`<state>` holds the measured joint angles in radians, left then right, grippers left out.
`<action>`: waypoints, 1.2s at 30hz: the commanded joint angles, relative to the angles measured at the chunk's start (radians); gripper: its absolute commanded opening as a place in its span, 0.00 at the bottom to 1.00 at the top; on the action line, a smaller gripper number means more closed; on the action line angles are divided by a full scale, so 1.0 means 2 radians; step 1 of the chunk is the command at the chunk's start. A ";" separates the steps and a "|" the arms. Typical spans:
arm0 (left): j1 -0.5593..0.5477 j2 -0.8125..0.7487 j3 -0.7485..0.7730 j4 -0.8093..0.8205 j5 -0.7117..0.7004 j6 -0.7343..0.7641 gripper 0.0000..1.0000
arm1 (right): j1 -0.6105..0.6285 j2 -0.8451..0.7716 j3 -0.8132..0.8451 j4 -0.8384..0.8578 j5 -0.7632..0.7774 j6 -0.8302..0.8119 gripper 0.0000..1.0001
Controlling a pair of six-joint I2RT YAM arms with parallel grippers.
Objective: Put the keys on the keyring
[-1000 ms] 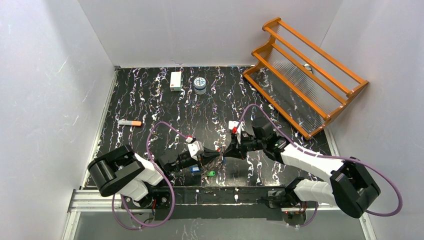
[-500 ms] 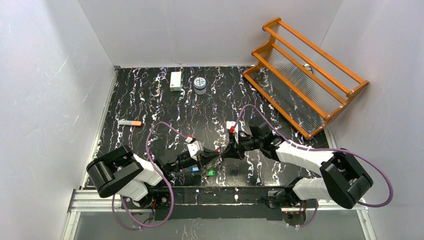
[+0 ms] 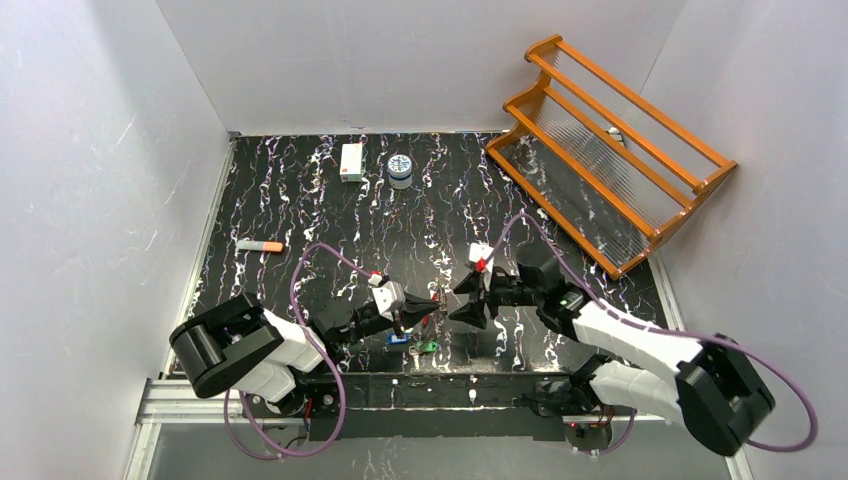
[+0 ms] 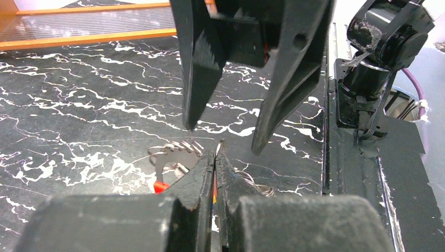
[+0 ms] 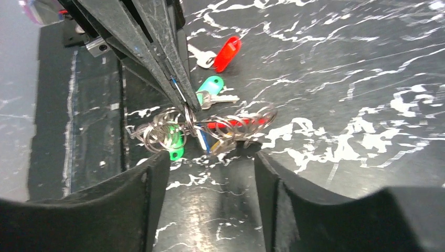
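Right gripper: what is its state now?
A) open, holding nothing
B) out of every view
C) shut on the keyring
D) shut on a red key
A: the right gripper has its fingers wide apart with nothing between them, while the left gripper pinches the keyring.

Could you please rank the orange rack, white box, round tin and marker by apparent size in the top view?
1. Orange rack, clearly largest.
2. White box and round tin look alike; I won't rank them.
3. Marker, longer but thin, smallest overall.
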<state>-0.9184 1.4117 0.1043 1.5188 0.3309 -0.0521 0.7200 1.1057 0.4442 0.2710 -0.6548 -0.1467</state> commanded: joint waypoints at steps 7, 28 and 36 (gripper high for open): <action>0.000 -0.008 0.022 0.054 -0.039 0.024 0.00 | 0.000 -0.123 -0.035 0.003 0.126 -0.006 0.94; -0.001 0.158 0.230 -0.208 -0.070 0.029 0.00 | -0.001 -0.138 0.008 -0.021 0.385 0.140 0.99; 0.000 0.182 0.244 -0.243 -0.087 0.007 0.00 | -0.004 -0.061 0.054 -0.075 0.414 0.191 0.99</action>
<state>-0.9184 1.7752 0.5621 1.0794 0.1818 -0.0196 0.7189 0.9134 0.4713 0.1772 0.1165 0.1555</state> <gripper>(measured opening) 0.010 0.985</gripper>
